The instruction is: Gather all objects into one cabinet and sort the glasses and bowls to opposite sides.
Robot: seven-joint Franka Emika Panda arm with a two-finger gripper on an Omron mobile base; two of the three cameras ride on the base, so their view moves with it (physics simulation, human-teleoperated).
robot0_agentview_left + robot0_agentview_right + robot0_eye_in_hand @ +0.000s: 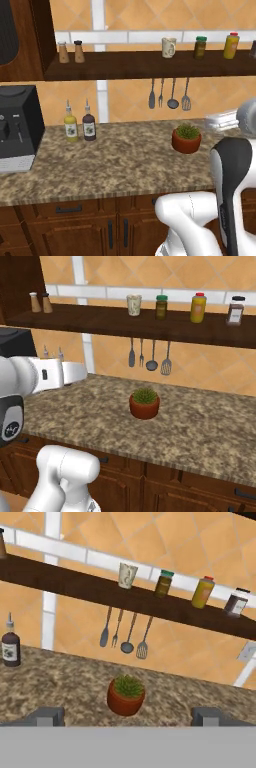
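One cream patterned cup [168, 47] stands on the dark wooden wall shelf [130, 66], right of its middle; it also shows as the cup [133, 305] and the cup [127, 575]. My gripper [129, 717] is open, its two dark fingertips [49, 716] spread wide with nothing between them. It hovers above the counter, well below and in front of the cup, facing the wall. The cabinet's dark brown side and dark door panel [10, 35] sit at the shelf's left end. The bowls are out of view.
A red plant pot [186, 139] stands mid-counter just ahead of the gripper. Two sauce bottles [80, 125] and a black coffee machine [17, 127] are at the left. Shakers [71, 52] and jars [198, 307] share the shelf. Utensils [169, 95] hang below it.
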